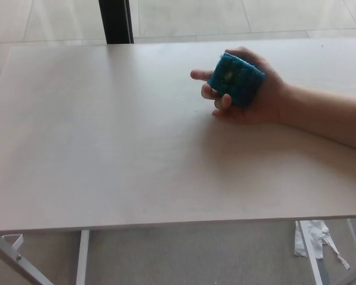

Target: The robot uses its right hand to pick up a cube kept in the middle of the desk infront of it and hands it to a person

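Handover is looking complete: a person's hand (258,95), resting toward the desk's (107,148) far right corner, is cradling the teal cube (237,78) in curled fingers, while neither robot hand is showing, so their state cannot be told.

One view only — from the robot's head, looking steeply down and forward across the pale desk (107,154). Near enough that the desk fills most of the picture, its near edge low in frame, its far edge close to the top. Beyond, a strip of floor (225,12) and a dark post (115,21) — below, desk legs (82,255).
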